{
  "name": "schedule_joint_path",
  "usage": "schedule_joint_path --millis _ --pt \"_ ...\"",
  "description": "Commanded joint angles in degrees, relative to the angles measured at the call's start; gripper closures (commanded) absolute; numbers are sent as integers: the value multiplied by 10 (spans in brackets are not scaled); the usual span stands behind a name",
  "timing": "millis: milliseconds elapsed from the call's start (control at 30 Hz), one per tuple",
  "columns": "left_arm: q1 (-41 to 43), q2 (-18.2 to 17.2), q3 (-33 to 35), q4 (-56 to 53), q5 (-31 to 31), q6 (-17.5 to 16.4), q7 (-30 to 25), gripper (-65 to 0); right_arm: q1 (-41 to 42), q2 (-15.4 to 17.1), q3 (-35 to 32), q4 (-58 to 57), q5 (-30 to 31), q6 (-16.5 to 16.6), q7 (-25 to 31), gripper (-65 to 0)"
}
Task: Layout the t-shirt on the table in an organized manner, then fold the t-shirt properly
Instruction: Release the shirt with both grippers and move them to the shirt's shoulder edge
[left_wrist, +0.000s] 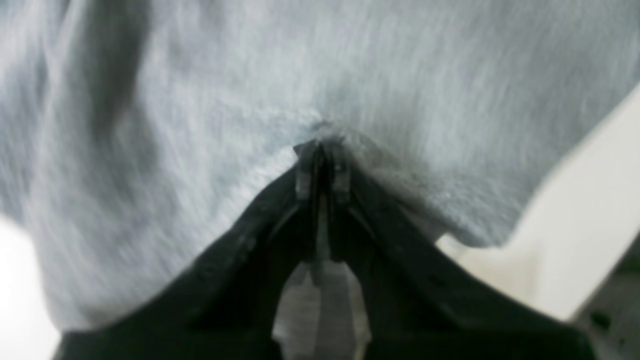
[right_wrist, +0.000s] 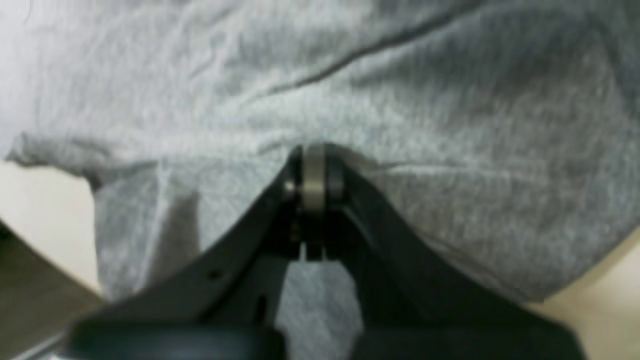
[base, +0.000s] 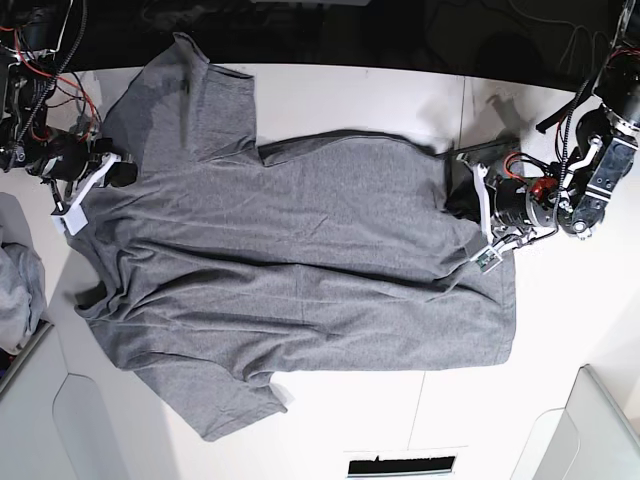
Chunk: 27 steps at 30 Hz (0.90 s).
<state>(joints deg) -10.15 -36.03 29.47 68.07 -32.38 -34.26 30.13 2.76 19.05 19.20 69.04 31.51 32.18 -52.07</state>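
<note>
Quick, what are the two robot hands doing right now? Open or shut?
Left gripper: shut on the t-shirt, pinching its cloth.
Right gripper: shut on the t-shirt too.

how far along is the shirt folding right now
Layout looks mostly done: the t-shirt lies spread across the table, though one sleeve looks crumpled. In hand: the right gripper and left gripper each pinch fabric at opposite ends, fingers closed. Left: flattening the last wrinkles, then all the folds; none is visible yet.
</note>
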Motion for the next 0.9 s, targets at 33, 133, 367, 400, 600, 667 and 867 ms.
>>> schedule_joint_path --millis 33,133,367,400,600,667,867 --pt "-2 7 -2 -20 34 21 7 -61 7 8 2 -14 -27 -3 5 0" --pt "-3 21 -2 -38 45 21 7 -61 17 8 2 -26 -30 -3 7 0" --pt "-4 12 -3 -37 63 19 15 -62 52 19 2 -26 -30 -3 10 0" --pt "-3 6 -3 -37 66 14 19 -62 52 23 2 -26 -30 -5 10 0" --pt "-3 -35 -3 -35 65 -24 34 -62 50 29 2 -26 -14 -5 -22 0" --pt "-3 -47 -3 -33 65 -24 33 -62 47 29 2 -26 -2 -5 -21 0" --pt "19 -80 -3 25 57 -25 35 -62 34 29 4 -23 22 -5 -18 0"
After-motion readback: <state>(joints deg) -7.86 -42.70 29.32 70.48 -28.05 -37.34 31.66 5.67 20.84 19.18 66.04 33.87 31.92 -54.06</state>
